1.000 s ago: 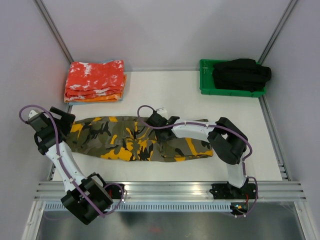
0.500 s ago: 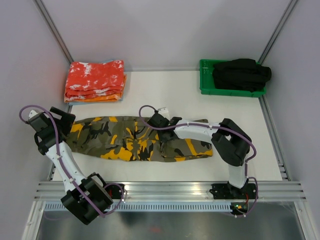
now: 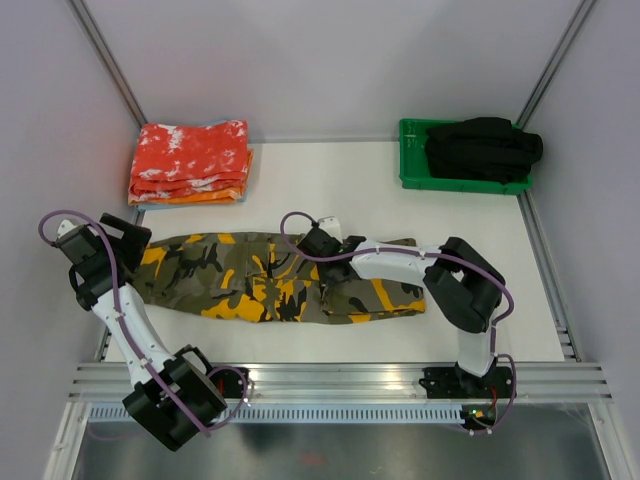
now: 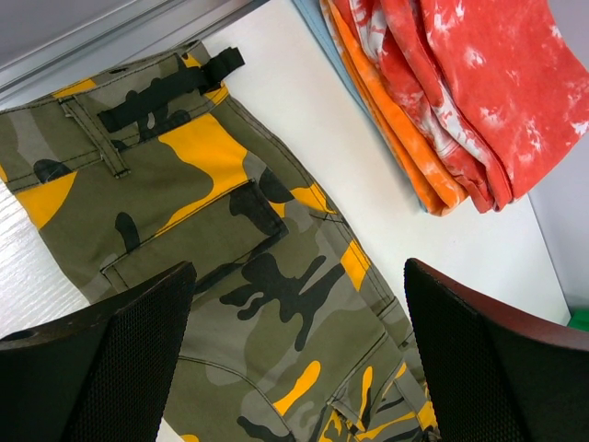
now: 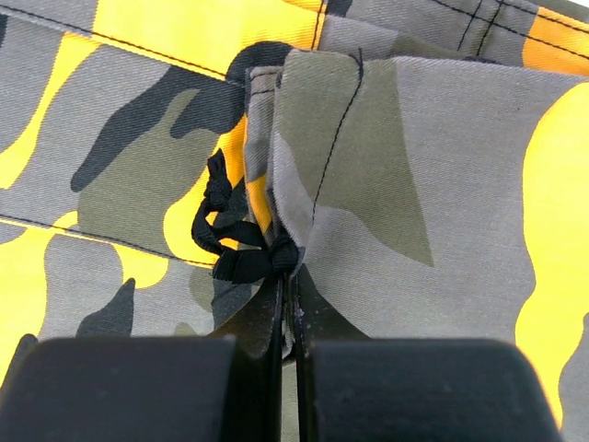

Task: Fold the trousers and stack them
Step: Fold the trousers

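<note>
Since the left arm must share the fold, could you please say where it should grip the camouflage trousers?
Probably grip the olive, black and yellow camouflage cloth trousers at the waistband, coming down from above at their left end: it lies flat with a thick free edge, close by the open left end effector.

White links, black joints on left arm (image 3: 125,320), right arm (image 3: 385,262) (purple cables).

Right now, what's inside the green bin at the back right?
A bundled black garment fills the green bin and bulges over its rim. The bin's floor and anything beneath the garment are covered, so I can't tell.
</note>
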`<state>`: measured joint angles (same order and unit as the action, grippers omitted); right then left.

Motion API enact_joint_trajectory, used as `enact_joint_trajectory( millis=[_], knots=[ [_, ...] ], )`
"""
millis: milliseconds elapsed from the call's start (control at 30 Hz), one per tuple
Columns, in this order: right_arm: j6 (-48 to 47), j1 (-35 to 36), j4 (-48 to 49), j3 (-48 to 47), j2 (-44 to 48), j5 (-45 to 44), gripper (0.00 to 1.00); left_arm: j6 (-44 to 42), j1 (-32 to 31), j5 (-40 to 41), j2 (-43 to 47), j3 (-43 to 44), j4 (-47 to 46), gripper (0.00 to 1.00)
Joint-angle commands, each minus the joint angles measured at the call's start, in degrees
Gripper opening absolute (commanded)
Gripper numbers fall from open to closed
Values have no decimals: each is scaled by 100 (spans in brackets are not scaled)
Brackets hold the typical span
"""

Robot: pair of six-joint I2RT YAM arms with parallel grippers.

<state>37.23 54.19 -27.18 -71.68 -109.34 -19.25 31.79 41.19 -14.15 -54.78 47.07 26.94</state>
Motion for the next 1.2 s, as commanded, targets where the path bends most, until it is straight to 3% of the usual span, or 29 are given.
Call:
enact_joint_trajectory(
  millis=[0, 467, 1167],
  knots=[
    [12, 3, 81, -4, 141, 70, 0, 152, -41, -158, 82, 48, -92, 98],
    [-269, 4, 125, -1014, 906, 667, 0, 178, -67, -184, 91, 74, -92, 98],
    [56, 197, 846, -1102, -271, 1564, 0, 143, -111, -123, 56, 13, -136, 98]
  ],
)
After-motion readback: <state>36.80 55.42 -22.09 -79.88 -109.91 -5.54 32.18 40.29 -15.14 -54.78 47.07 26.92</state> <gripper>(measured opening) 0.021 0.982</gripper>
